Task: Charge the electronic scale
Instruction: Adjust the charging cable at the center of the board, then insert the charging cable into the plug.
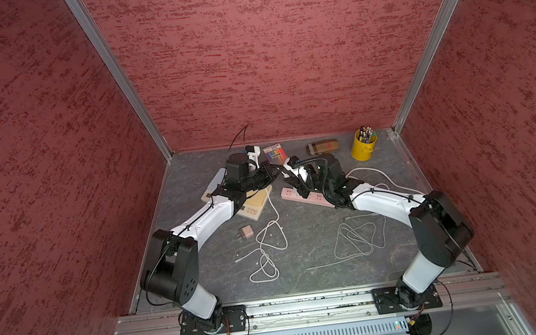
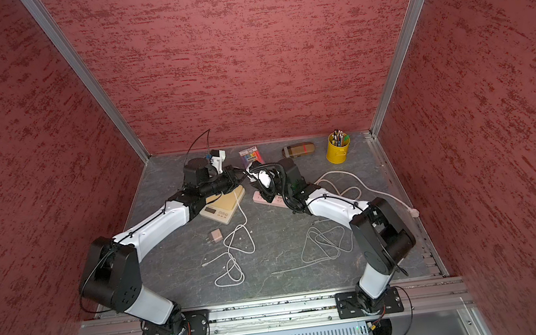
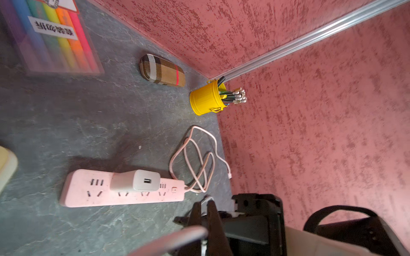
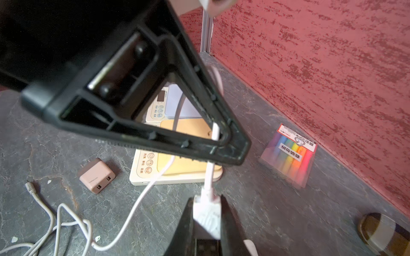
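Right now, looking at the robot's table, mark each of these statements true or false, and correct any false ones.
1. A white charger is plugged into the pink power strip. True.
2. The yellow bucket is empty. False: it holds pencils.
3. The right pincer is shut on a white plug. True.
4. The pink charger sits on top of a scale. False: it lies on the table beside the scale.
5. The left pincer is open. False: it is shut on the white cable.
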You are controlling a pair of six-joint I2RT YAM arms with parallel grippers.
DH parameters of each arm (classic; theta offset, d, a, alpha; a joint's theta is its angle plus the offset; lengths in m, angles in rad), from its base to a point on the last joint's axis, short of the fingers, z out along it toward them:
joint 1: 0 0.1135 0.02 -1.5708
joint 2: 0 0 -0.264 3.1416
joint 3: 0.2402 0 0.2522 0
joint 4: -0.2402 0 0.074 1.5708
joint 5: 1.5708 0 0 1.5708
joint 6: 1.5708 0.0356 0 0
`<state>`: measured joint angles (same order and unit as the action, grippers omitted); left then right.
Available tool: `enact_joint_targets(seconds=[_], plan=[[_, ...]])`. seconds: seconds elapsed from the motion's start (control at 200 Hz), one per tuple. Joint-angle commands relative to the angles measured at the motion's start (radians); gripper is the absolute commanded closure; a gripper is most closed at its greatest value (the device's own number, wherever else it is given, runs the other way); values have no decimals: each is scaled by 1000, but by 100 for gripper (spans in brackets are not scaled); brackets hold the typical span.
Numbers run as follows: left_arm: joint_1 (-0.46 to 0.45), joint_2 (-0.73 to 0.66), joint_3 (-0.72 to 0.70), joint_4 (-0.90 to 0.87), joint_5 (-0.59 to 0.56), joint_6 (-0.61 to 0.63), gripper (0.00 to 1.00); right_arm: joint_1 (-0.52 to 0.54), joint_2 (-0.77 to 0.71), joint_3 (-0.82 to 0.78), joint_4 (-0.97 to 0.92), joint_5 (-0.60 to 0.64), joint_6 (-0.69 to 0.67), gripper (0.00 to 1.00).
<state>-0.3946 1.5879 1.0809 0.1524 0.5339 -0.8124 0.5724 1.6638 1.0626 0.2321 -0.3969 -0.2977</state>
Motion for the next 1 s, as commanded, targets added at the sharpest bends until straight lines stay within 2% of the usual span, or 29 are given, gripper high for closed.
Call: enact_joint_targets(seconds=[0.0,0.045,0.09,0.15,0.23,0.316,0.416,0.526,0.601,0.992], plan=[[26,2,41,18,53,112,100,3,-61,-31,6,-79,-35,87],[30,1,56,-11,83,193,100,-3,-76,-37,9,-102,-35,69],[34,-1,78,-57,111,305,100,-18,-94,-36,-5,-144,-38,58],[36,-3,114,-146,136,449,100,-51,-112,-21,-55,-235,-51,52],[47,3,150,-228,192,592,100,-113,-125,18,-142,-392,-54,48],[68,10,154,-237,282,689,99,-161,-106,73,-231,-521,-55,48],[87,15,150,-211,390,771,99,-174,-62,127,-293,-571,-55,48],[97,32,178,-235,453,822,99,-174,-11,169,-276,-614,-5,58],[97,44,200,-265,466,851,99,-173,17,191,-255,-652,23,62],[92,96,247,-293,528,882,100,-158,88,247,-233,-664,18,65]])
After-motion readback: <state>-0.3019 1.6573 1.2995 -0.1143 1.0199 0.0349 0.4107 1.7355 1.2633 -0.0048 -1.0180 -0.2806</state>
